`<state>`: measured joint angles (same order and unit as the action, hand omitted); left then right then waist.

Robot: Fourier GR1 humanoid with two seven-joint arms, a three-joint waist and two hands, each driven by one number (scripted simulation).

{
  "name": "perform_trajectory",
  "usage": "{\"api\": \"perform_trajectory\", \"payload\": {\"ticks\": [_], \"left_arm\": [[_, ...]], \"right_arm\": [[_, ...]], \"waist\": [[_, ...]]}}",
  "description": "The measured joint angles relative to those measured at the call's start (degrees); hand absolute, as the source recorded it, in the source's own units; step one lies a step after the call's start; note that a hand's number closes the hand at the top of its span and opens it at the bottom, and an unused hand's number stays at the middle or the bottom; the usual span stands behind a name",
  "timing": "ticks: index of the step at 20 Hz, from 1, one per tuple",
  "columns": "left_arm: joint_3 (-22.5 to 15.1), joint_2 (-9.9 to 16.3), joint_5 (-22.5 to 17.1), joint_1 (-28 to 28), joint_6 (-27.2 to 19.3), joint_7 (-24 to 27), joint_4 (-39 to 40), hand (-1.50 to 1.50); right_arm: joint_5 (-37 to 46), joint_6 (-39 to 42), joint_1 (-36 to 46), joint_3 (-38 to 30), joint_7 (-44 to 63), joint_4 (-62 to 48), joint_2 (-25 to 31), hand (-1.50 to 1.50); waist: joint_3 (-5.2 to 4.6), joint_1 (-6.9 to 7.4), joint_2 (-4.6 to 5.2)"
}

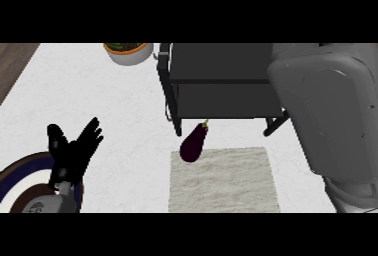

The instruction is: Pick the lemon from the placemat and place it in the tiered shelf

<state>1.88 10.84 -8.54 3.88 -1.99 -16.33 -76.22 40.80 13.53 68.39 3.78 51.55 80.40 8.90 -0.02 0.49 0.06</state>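
No lemon shows anywhere in the head view. The pale woven placemat (225, 182) lies at the lower middle with nothing on its bare part. A dark purple eggplant (193, 143) lies across its upper left corner. Just behind stands the black tiered shelf (221, 80), and its visible shelves look bare. My left hand (72, 150) rests open at the lower left, fingers up, far from the mat. My right forearm (325, 105) fills the right side, reaching up past the shelf's right end. It hides that end, and the right hand itself does not show.
A white pot with green leaves (130, 53) stands at the back, left of the shelf. A blue-rimmed plate (16, 175) lies at the lower left under my left wrist. A strip of wood (13, 60) shows at the upper left corner.
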Motion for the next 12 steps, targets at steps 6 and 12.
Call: {"api": "perform_trajectory", "payload": {"ticks": [6,12], "left_arm": [[0.6,0.37,0.06,-0.68,0.83,-0.09,-0.65,0.0],[1.0,0.27,0.22,-0.47,1.3,-0.27,-0.35,0.0]], "right_arm": [[1.8,-2.66,-0.14,-1.2,-5.4,-6.21,0.8,1.5],[2.99,-7.01,1.37,-2.8,-11.96,-13.32,0.84,1.5]], "waist": [[0.0,0.05,0.0],[0.0,0.18,0.06]]}}
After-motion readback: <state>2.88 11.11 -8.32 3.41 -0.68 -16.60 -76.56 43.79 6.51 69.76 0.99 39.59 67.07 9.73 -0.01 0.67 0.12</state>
